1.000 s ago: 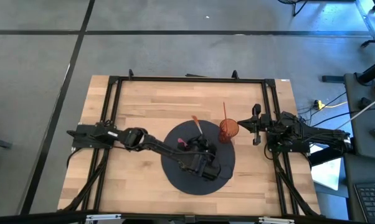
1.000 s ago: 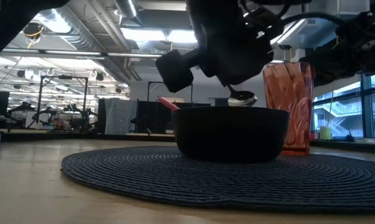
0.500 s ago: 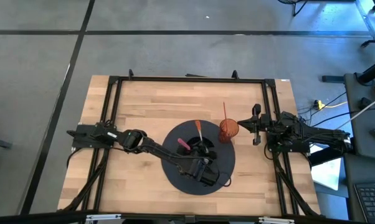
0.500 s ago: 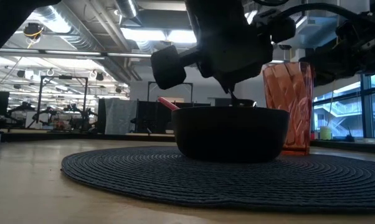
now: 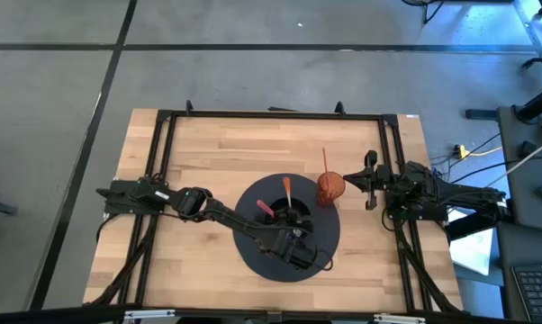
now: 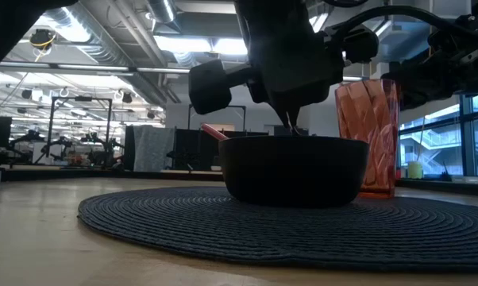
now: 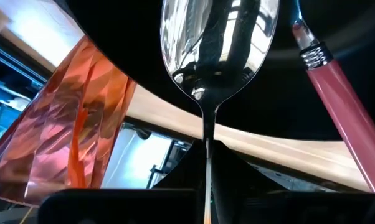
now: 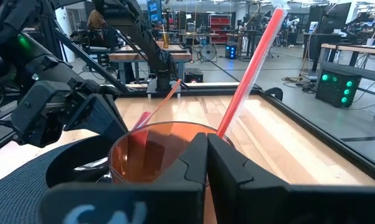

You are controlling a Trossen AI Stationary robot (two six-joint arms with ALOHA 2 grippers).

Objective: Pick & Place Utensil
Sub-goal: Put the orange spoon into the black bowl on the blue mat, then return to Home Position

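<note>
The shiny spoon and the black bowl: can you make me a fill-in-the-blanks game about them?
1. The left fingers hold a shiny metal ____ by its handle.
2. The round black bowl sits on a dark woven round ____.
3. Beside the bowl stands a see-through orange cup holding a long orange ____.
4. Also inside the bowl leans a utensil with a ____ handle.

Missing words: spoon, placemat, straw, pink
</note>
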